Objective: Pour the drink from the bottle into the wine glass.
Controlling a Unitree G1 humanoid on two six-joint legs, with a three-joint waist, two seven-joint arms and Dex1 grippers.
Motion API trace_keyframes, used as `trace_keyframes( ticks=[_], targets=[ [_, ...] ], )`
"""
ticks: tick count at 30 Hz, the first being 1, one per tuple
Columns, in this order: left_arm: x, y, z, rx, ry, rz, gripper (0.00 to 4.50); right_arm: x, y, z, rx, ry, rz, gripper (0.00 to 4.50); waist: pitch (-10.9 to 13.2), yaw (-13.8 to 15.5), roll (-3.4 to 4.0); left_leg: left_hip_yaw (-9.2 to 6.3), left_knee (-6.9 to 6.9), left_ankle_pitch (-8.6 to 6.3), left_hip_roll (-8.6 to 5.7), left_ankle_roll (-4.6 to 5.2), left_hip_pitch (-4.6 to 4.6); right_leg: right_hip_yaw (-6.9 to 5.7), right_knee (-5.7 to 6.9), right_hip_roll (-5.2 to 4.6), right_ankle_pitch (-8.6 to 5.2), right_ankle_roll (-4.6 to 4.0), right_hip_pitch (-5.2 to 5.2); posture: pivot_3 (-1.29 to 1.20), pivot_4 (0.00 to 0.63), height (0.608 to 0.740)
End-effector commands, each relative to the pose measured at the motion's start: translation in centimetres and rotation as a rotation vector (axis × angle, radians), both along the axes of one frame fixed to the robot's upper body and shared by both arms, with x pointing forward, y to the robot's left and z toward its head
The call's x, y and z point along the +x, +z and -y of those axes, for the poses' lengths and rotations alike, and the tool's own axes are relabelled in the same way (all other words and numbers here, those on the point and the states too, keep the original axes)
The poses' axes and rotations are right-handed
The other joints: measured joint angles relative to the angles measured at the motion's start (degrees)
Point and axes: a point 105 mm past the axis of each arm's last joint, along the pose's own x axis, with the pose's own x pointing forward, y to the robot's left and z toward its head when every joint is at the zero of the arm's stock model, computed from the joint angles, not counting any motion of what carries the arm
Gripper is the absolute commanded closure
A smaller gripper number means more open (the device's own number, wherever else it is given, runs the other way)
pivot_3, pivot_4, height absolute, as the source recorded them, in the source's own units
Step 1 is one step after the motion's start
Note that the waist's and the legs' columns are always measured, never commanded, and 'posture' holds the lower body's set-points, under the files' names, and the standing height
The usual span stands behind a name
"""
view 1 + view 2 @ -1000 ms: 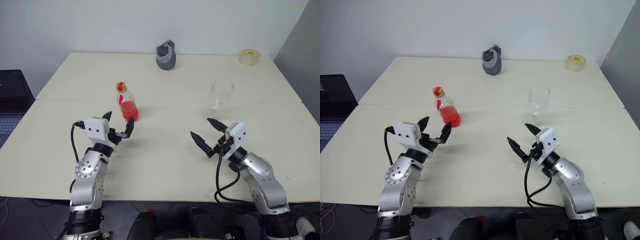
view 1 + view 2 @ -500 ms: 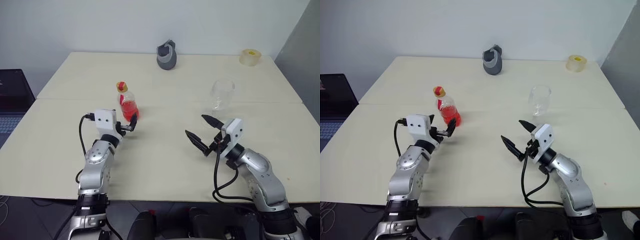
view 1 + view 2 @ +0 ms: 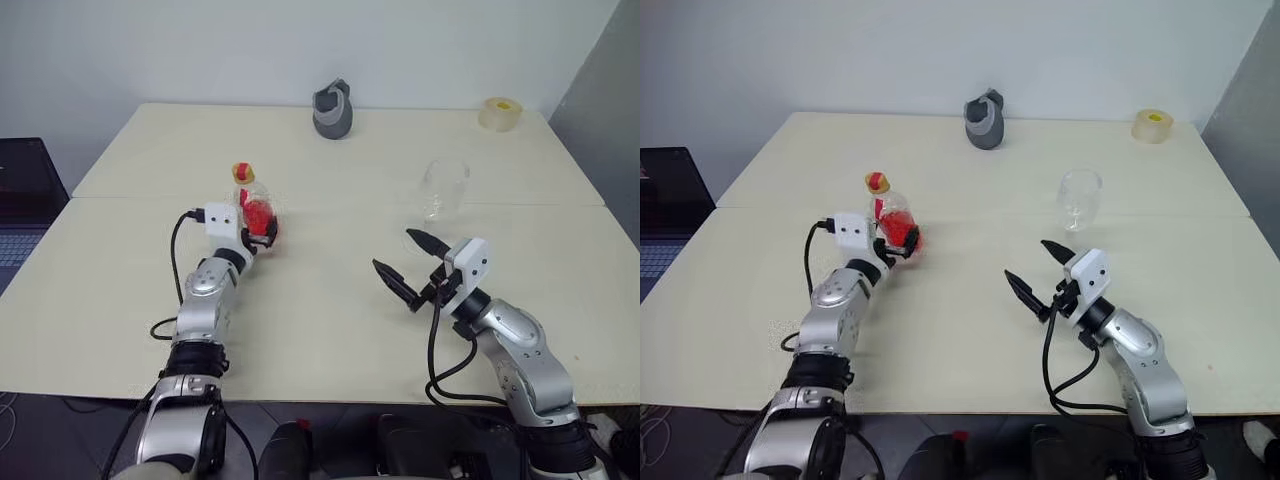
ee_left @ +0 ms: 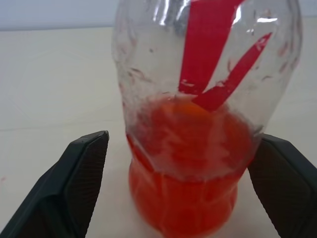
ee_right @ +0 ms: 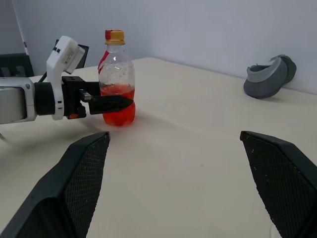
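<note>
The bottle stands upright on the left half of the table, its cap on, with the red drink filling its lower part. My left gripper is open and level, one black finger on each side of the bottle's body with a small gap on both sides. The other arm's wrist view also shows the bottle with the left gripper's finger crossing its front. The empty wine glass stands upright on the right half. My right gripper hovers open in front of the glass, apart from it.
A grey jug-like object sits at the table's far edge in the middle. A yellowish tape roll lies at the far right corner. A dark laptop stands off the table's left side. A seam runs across the tabletop.
My left arm has stretched forward, bringing its open fingers from short of the bottle to either side of it. The right gripper has stayed almost where it was.
</note>
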Motion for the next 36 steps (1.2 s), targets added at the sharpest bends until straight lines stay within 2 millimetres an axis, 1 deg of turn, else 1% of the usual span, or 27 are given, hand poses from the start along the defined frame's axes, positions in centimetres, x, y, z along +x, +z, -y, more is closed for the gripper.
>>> trace_keyframes(
  ticks=[1, 6, 9, 12, 14, 15, 17, 18, 20, 22, 24, 27, 30, 33, 36],
  targets=[
    [0.9, 1.5, 0.3, 0.006, -0.012, 0.064, 0.02, -0.5, 1.1, -0.2, 0.000, 0.013, 0.049, 0.00, 0.00, -0.01, 0.00, 0.00, 0.00, 0.00, 0.00, 0.00, 0.00, -0.01, 0.00, 0.00, 0.00, 0.00, 0.00, 0.00, 0.150, 0.740],
    [1.4, 1.7, 0.3, 0.000, -0.018, 0.076, 0.02, -0.6, 1.1, -0.2, -0.007, 0.012, 0.050, 0.00, 0.00, -0.03, 0.00, 0.00, -0.01, 0.00, 0.01, 0.00, 0.00, -0.01, 0.00, 0.00, 0.00, 0.00, -0.01, 0.00, 0.150, 0.740],
    [1.5, 1.8, 0.2, -0.006, -0.024, 0.082, 0.60, -0.6, 1.3, 0.0, -0.008, 0.000, 0.057, 0.00, 0.01, -0.04, -0.01, -0.01, -0.01, 0.00, 0.01, 0.00, -0.01, -0.02, 0.00, 0.00, 0.00, 0.00, -0.02, 0.00, 0.150, 0.740],
    [1.2, 2.3, 0.6, -0.016, -0.063, 0.100, 1.55, -1.1, 1.8, 0.1, -0.010, 0.001, 0.058, 0.00, 0.01, -0.02, -0.01, -0.03, -0.01, 0.00, 0.00, 0.00, -0.03, -0.01, 0.01, 0.00, 0.00, 0.00, -0.02, 0.00, 0.150, 0.740],
    [0.8, 1.9, 1.1, -0.014, -0.111, 0.098, 2.04, -1.7, 1.6, 0.1, -0.023, 0.013, 0.047, 0.00, 0.01, -0.02, -0.01, -0.07, 0.01, 0.00, 0.00, 0.00, -0.08, -0.02, -0.01, -0.01, 0.00, 0.00, -0.03, 0.00, 0.150, 0.740],
    [0.6, 1.8, 1.2, -0.008, -0.127, 0.097, 2.23, -1.9, 1.6, 0.1, -0.030, 0.020, 0.044, 0.00, 0.01, -0.02, -0.01, -0.07, 0.01, 0.00, 0.00, 0.00, -0.08, -0.02, -0.02, -0.01, 0.00, 0.00, -0.03, 0.00, 0.150, 0.740],
    [-0.1, 2.6, 2.1, 0.008, -0.199, 0.128, 2.45, -2.6, 2.1, -0.3, -0.043, 0.045, 0.053, 0.00, 0.01, -0.03, -0.01, -0.08, 0.01, 0.00, 0.00, -0.01, -0.08, -0.02, -0.02, -0.01, 0.00, 0.00, -0.03, 0.00, 0.150, 0.740],
    [-0.5, 3.0, 2.5, 0.010, -0.234, 0.142, 2.52, -2.8, 2.4, -0.5, -0.039, 0.051, 0.053, 0.00, 0.02, -0.04, -0.02, -0.09, 0.01, 0.00, 0.00, -0.01, -0.09, -0.01, -0.01, -0.01, 0.00, 0.00, -0.03, 0.00, 0.150, 0.740],
    [-1.6, 3.6, 4.1, 0.063, -0.352, 0.164, 2.55, -3.2, 2.8, -0.8, -0.038, 0.065, 0.048, 0.00, 0.02, -0.06, -0.03, -0.24, 0.01, 0.01, 0.03, -0.02, -0.08, -0.01, 0.00, -0.01, 0.00, 0.00, -0.04, 0.00, 0.150, 0.740],
    [-2.8, 3.9, 5.7, 0.112, -0.466, 0.171, 2.55, -3.4, 3.1, -1.1, -0.045, 0.075, 0.046, 0.00, 0.02, -0.05, -0.03, -0.36, 0.01, 0.01, 0.02, -0.02, -0.09, -0.05, 0.01, 0.00, 0.00, 0.00, -0.04, 0.00, 0.150, 0.740],
    [-3.5, 4.1, 6.7, 0.128, -0.535, 0.170, 2.55, -3.5, 3.4, -1.2, -0.047, 0.077, 0.045, 0.00, 0.02, -0.04, -0.03, -0.39, 0.02, 0.02, 0.01, -0.02, -0.08, -0.06, 0.02, 0.00, 0.00, 0.00, -0.03, 0.00, 0.150, 0.740],
    [-4.9, 4.4, 9.0, 0.170, -0.694, 0.163, 2.56, -3.9, 3.9, -1.3, -0.040, 0.091, 0.018, 0.00, 0.02, -0.05, -0.03, -0.42, 0.03, 0.02, 0.00, -0.02, -0.09, -0.05, 0.01, 0.00, 0.00, 0.00, -0.03, 0.00, 0.150, 0.740],
    [-6.4, 3.5, 11.3, 0.262, -0.859, 0.132, 2.56, -4.2, 4.7, -1.5, -0.008, 0.100, -0.044, 0.00, 0.02, -0.06, -0.03, -0.42, 0.03, 0.01, -0.01, -0.02, -0.08, -0.03, 0.01, 0.00, 0.00, 0.00, -0.03, 0.00, 0.150, 0.740],
    [-7.7, 2.9, 13.4, 0.265, -0.993, 0.108, 2.56, -4.3, 5.0, -1.5, -0.046, 0.081, -0.056, 0.00, 0.02, -0.05, -0.03, -0.45, 0.03, 0.01, -0.02, -0.02, -0.09, -0.04, 0.00, 0.00, 0.00, 0.00, -0.02, 0.00, 0.150, 0.740],
    [-8.6, 2.6, 14.7, 0.255, -1.088, 0.089, 2.56, -4.2, 5.3, -1.5, -0.066, 0.058, -0.046, 0.00, 0.02, -0.07, -0.03, -0.47, 0.03, 0.01, -0.02, -0.01, -0.11, -0.06, -0.01, 0.02, -0.01, 0.00, -0.02, 0.00, 0.150, 0.740]
  ],
)
